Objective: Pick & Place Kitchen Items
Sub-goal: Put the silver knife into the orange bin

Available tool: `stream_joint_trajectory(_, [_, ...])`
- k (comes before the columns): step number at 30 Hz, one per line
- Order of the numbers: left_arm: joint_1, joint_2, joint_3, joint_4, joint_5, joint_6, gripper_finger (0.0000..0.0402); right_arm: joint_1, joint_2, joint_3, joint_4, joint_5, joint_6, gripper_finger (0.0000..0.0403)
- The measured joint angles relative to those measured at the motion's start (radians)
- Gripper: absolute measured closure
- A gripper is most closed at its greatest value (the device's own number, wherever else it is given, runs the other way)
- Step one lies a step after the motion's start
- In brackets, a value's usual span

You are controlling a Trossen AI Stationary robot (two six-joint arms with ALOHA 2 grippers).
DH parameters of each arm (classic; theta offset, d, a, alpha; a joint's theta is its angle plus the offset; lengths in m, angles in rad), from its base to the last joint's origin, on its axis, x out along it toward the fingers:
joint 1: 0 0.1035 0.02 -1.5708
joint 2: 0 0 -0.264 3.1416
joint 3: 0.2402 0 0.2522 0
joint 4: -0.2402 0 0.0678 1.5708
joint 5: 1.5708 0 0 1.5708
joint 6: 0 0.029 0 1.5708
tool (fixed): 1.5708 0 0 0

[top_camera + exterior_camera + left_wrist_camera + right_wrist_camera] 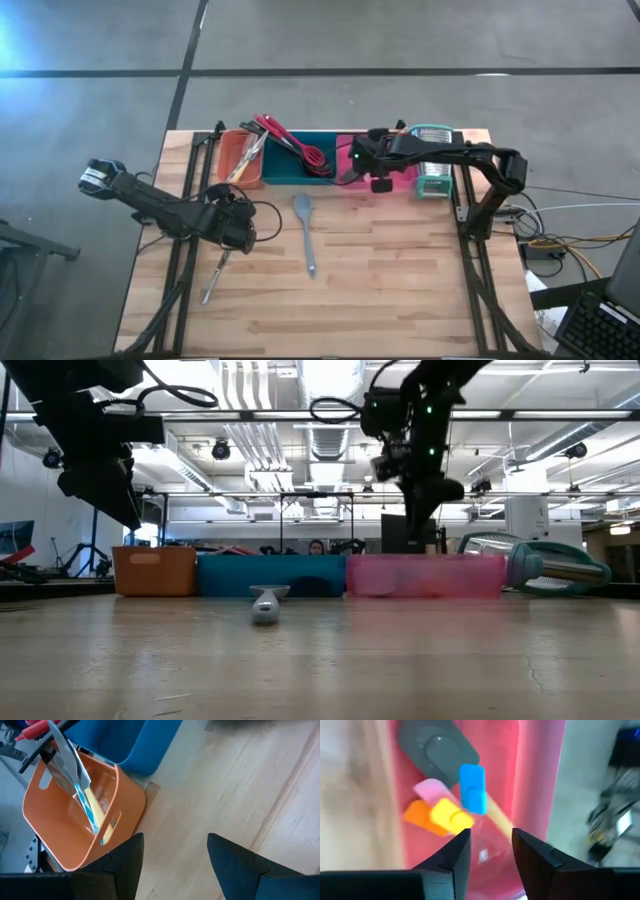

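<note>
My right gripper [491,855] hangs open above the pink tray [400,183], holding nothing. In that tray lie a grey spatula head [437,750] and small blue [472,787], yellow [447,816], pink and orange tools. My left gripper [175,865] is open over bare wood, near the orange tray [65,832] that holds knives [67,765] and slim tools. A grey spatula [305,232] lies flat mid-table. A slim metal utensil [214,278] lies on the wood by the left gripper [238,228]. Red and black utensils [295,143] rest in the teal tray [300,172].
The three trays stand in a row along the table's far edge, orange, teal, pink. A metal box grater with teal trim [435,160] lies to the right of the pink tray. Bare wood [400,290] fills the near half of the table.
</note>
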State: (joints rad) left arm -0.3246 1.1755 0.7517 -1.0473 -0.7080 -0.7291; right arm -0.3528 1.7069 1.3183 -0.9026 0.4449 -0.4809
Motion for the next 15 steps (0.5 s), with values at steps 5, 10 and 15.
stream_joint_trajectory(5, [0.0, 0.0, 0.003, 0.0, 0.0, 0.01, 0.0177, 0.079, 0.0, 0.073, -0.131, -0.025, 0.197, 0.03])
stream_joint_trajectory(10, [0.001, 0.0, 0.006, 0.0, 0.0, 0.015, 0.0177, 0.193, 0.0, 0.083, -0.137, -0.092, 0.267, 0.035])
stream_joint_trajectory(15, [0.001, 0.0, 0.011, 0.0, 0.0, 0.015, 0.0177, 0.326, 0.0, 0.066, -0.138, -0.125, 0.376, 0.0391])
